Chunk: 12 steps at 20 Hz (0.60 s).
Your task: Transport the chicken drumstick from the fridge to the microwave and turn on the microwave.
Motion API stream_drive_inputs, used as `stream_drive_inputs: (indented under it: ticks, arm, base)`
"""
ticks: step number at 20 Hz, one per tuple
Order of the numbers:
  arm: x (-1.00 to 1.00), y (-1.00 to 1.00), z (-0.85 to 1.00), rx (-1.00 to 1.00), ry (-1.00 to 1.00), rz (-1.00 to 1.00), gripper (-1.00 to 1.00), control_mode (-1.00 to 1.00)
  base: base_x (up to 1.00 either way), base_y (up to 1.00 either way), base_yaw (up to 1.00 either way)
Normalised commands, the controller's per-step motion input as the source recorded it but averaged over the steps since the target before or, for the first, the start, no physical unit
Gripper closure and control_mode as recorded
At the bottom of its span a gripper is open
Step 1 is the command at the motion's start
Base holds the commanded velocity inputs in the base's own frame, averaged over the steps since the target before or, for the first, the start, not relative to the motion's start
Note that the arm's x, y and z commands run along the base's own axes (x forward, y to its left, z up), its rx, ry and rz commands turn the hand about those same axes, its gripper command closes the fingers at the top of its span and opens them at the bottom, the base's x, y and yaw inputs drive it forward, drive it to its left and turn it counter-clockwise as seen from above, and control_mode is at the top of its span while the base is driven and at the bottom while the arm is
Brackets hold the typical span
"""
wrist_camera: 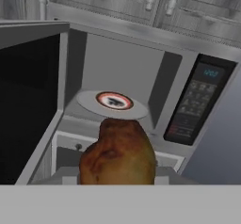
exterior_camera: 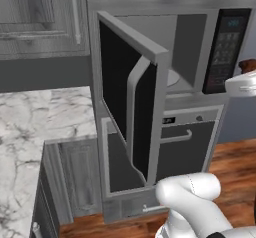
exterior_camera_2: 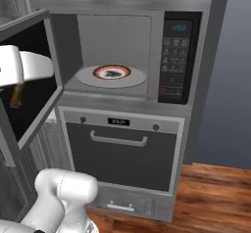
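Note:
The microwave (exterior_camera_2: 117,36) stands with its black glass door (exterior_camera_2: 29,75) swung wide to the left. Inside, a grey turntable carries a small red-rimmed dish (exterior_camera_2: 112,72). My gripper (exterior_camera_2: 18,86) hangs at the left, in front of the open door, shut on the chicken drumstick (exterior_camera_2: 16,98). In the hand view the golden-brown drumstick (wrist_camera: 117,157) sits low and centred, hiding the fingers, with the dish (wrist_camera: 114,100) and the cavity straight behind it. The left base view has the drumstick (exterior_camera: 247,64) at the right edge beside the keypad (exterior_camera: 225,47). The fridge is out of view.
An oven with a horizontal handle (exterior_camera_2: 118,140) sits under the microwave. The open door (exterior_camera: 132,102) juts out toward me. A marble counter (exterior_camera: 35,132) lies to the left, grey cabinets above, and a wooden floor (exterior_camera_2: 211,198) to the right.

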Motion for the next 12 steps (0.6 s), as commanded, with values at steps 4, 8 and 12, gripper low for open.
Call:
stream_drive_inputs:
  ticks: [4,8,12]
  arm:
    - [0.00,0.00,0.00,0.00,0.00,0.00,1.00,1.00]
    - [0.00,0.00,0.00,0.00,0.00,0.00,1.00,1.00]
    - [0.00,0.00,0.00,0.00,0.00,0.00,1.00,1.00]
  base:
    - [0.45,-0.03,0.00]
    - [0.24,0.00,0.00]
    - [0.23,0.00,0.00]
